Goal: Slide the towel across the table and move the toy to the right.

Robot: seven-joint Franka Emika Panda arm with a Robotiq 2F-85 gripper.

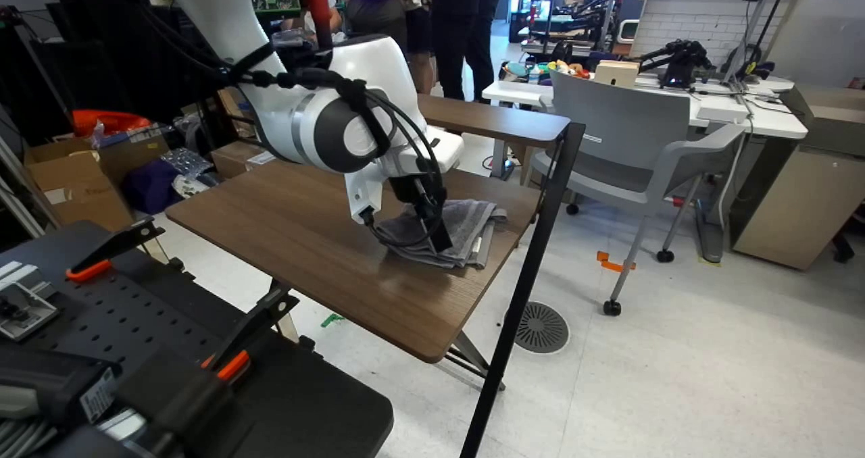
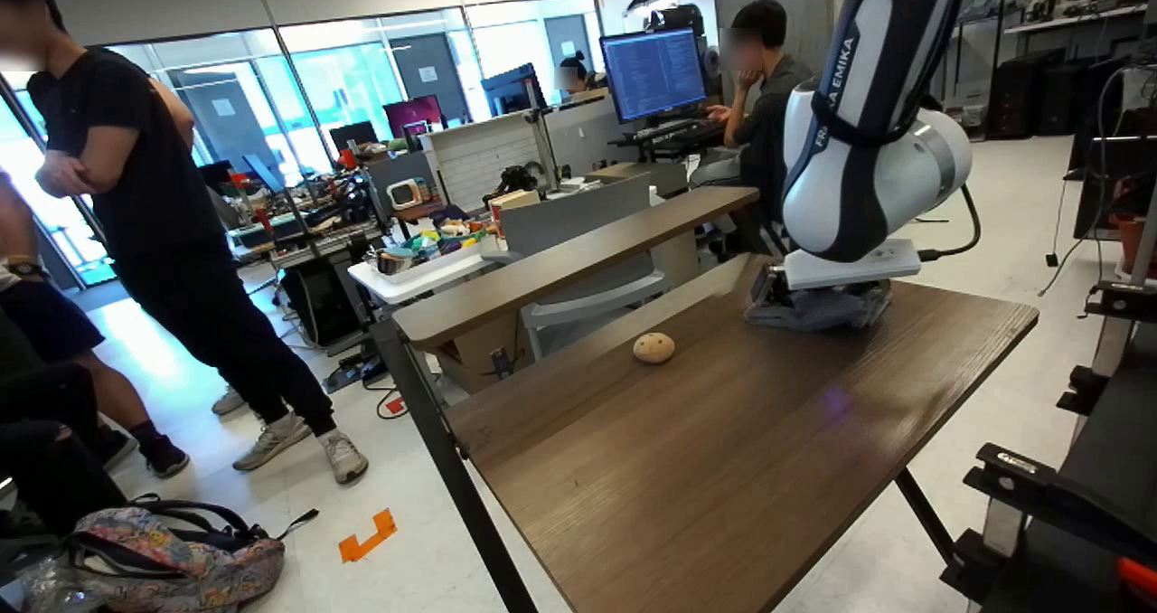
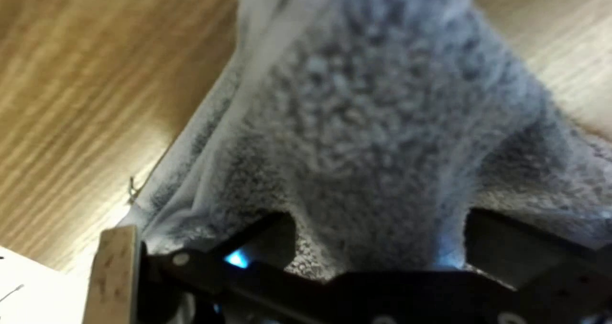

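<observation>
- In an exterior view, free table (image 2: 696, 468) near and left of the towel (image 2: 818, 313); a hand could pass.
- Small toy (image 2: 653, 348) in the way, left of the towel, well apart.
- Raised shelf (image 2: 578, 259) hinders the far side.
- Robot arm (image 2: 832, 188) over the towel blocks the way down.
- Black post (image 1: 524, 289) along the right end in an exterior view.
- Wrist view: gripper (image 3: 377, 240) spread, gap filled by humped towel.

grey towel (image 1: 471, 223), brown wood-grained table (image 2: 723, 450), tan dark-spotted toy (image 2: 653, 348), white and black arm (image 2: 890, 188), black pincer (image 3: 380, 233)
</observation>
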